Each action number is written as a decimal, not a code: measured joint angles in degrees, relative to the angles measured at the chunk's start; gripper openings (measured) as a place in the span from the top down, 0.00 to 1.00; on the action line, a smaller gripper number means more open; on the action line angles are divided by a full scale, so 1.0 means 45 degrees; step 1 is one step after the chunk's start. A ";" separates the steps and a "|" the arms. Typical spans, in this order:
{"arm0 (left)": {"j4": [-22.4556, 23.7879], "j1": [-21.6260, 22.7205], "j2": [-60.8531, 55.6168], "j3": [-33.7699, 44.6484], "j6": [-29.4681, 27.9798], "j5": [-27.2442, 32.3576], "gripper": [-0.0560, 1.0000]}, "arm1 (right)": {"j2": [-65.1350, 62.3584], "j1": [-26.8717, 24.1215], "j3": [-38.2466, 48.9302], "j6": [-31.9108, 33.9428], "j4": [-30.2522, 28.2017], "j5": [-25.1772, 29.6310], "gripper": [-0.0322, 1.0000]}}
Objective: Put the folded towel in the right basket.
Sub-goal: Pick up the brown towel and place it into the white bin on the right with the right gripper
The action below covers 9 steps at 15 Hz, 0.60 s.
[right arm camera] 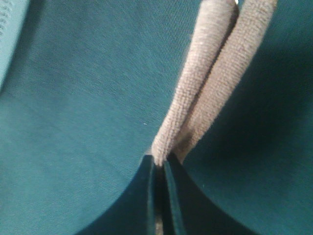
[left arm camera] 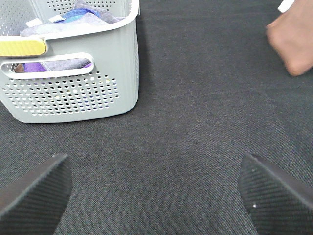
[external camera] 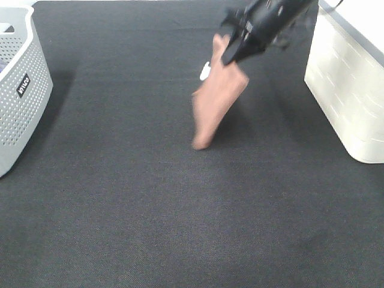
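Towel (external camera: pixel 219 99), brown and folded, hangs from the right gripper (external camera: pixel 233 55) above the dark tabletop (external camera: pixel 180 228). Its upper edge is pinched between jaws closed tight on the cloth, as the right wrist view shows. The towel's lower end is blurred, and whether it touches the surface cannot be told. A small white tag (external camera: pixel 205 72) sticks out at its side. The cream right basket (external camera: pixel 342 96) stands near, apart from the towel. The grey perforated left basket (external camera: pixel 21 90), with clothes (left arm camera: pixel 73 17) inside, sits well apart at the opposite edge. The left gripper (left arm camera: pixel 154 196) hovers near that basket, jaws spread wide over the tabletop.
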 joint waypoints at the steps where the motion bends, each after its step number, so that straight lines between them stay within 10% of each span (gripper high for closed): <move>1: 0.0000 0.0000 0.0000 0.0000 0.0000 0.0000 0.12 | -0.0802 0.0000 0.0000 0.0331 -0.0547 0.0153 0.97; 9: 0.0000 0.0000 0.0000 0.0000 0.0000 0.0000 0.12 | -0.4660 0.0000 0.0000 0.2699 -0.4864 0.0216 0.97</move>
